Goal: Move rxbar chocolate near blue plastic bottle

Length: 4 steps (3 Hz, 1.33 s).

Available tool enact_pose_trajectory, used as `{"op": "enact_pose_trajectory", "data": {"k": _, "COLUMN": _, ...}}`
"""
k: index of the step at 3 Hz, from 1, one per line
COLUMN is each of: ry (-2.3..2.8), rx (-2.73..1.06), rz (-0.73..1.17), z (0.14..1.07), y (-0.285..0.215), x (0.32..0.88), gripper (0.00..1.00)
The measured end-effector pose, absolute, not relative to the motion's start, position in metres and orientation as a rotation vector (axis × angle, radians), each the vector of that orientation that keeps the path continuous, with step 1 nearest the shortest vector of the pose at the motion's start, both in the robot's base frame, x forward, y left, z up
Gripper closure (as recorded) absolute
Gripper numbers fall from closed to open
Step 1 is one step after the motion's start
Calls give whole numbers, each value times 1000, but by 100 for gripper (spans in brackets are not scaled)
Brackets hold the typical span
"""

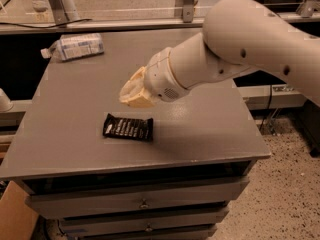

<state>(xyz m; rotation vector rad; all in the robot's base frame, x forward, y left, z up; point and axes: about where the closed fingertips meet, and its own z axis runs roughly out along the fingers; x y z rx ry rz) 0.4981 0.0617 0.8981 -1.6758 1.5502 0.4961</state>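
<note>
While aloft, end effector (134,91) over table (215,134).

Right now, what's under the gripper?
The flat black snack-bar wrapper lies roughly beneath the gripper. The arm covers the table behind it, so anything there is hidden.

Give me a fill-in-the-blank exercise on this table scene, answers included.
1. The rxbar chocolate has a ____ wrapper with white text.
2. The blue plastic bottle lies on its ____ near a far corner of the table.
3. The gripper hovers much nearer the ____ than the bottle.

Missing words: black; side; rxbar chocolate
</note>
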Motion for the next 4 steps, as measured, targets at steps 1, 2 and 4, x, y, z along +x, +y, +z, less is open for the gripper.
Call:
{"op": "enact_pose_trajectory", "data": {"k": 1, "ry": 1552, "rx": -1694, "rz": 482, "z": 896, "y": 64, "x": 498, "gripper": 37}}
{"op": "enact_pose_trajectory", "data": {"k": 2, "ry": 1549, "rx": -1699, "rz": 480, "z": 897, "y": 66, "x": 497, "gripper": 13}}
{"op": "enact_pose_trajectory", "data": {"k": 4, "ry": 1583, "rx": -1652, "rz": 559, "z": 872, "y": 73, "x": 503, "gripper": 0}}
